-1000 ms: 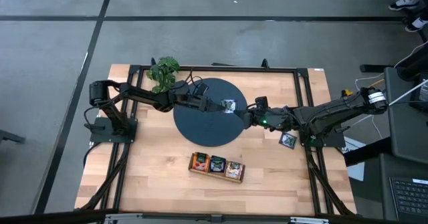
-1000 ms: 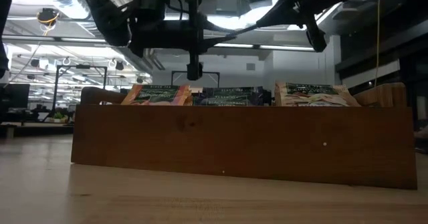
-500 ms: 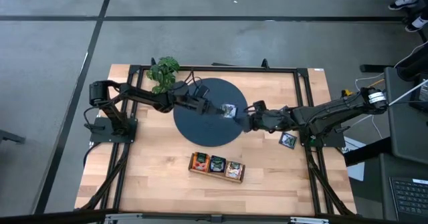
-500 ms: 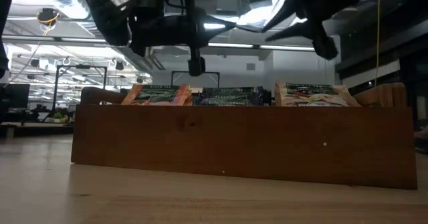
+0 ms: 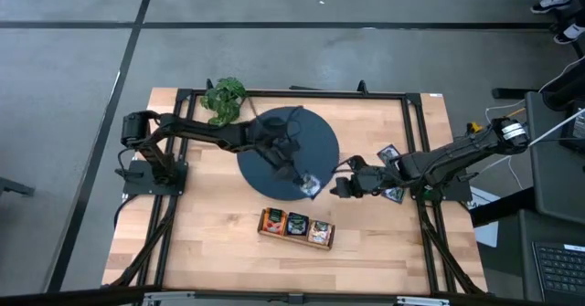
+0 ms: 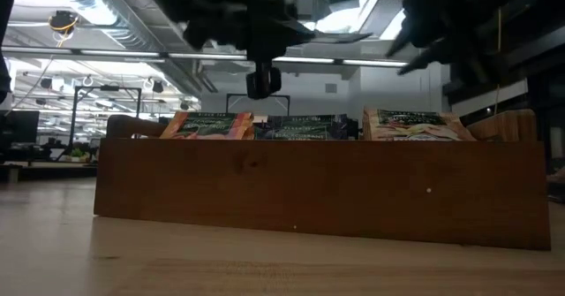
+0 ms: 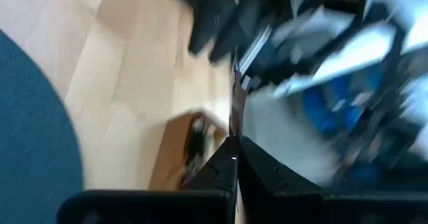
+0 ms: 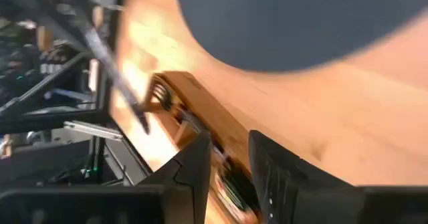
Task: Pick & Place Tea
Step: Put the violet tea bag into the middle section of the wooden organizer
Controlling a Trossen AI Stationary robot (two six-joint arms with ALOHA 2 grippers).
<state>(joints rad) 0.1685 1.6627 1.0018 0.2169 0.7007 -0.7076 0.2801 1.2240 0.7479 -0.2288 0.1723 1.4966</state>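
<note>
Since 1 s ago we see left gripper [image 5: 307, 184] swung over round mat [image 5: 274, 132] toward tray [image 5: 296, 226], clamping sachet [image 5: 310, 184] edge-on; right gripper [image 5: 340, 188] part-open, empty, over wood table [image 5: 210, 242]; open-plan office behind.

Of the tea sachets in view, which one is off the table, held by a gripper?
The sachet pinched in the left gripper over the round mat's near edge. The others lie in the wooden tray or flat on the table by the right arm.

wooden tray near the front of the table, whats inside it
The wooden tray holds tea sachets in three compartments, seen from above: orange, dark, pale. In the low view only their top edges show over the front wall; how many are stacked behind cannot be seen.
</note>
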